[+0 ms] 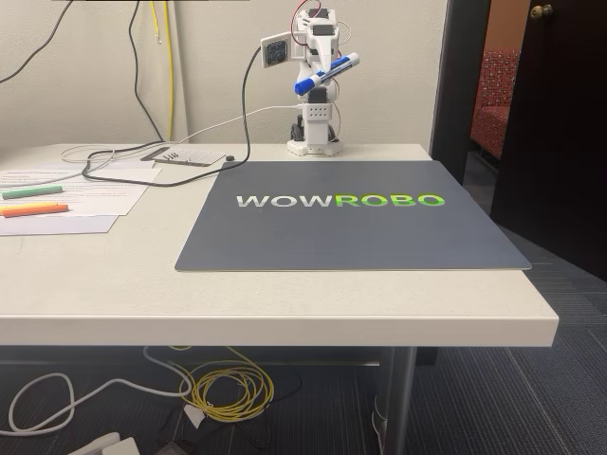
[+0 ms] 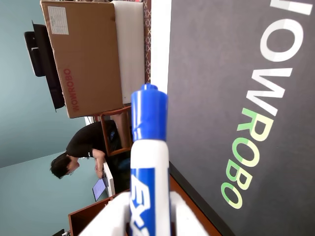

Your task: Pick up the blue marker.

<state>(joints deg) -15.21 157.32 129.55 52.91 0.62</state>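
At the far side of the white table [image 1: 285,294], the folded white arm's gripper [image 1: 328,76] has its jaws closed around the short white-barrelled blue marker [image 1: 325,74] with blue cap, held tilted high above the dark grey rectangular mat [image 1: 351,227], cap lower left in the fixed view

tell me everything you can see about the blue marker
The blue marker is short and thick, with a white barrel, a blue label carrying white lettering, and a glossy blue plastic cap with a small stepped tip. The cap is on. In the fixed view it sits tilted, cap end lower and to the left, held well above the table at the back edge, clear of the grey mat. In the wrist view the gripper has its white fingers pressed on either side of the barrel.
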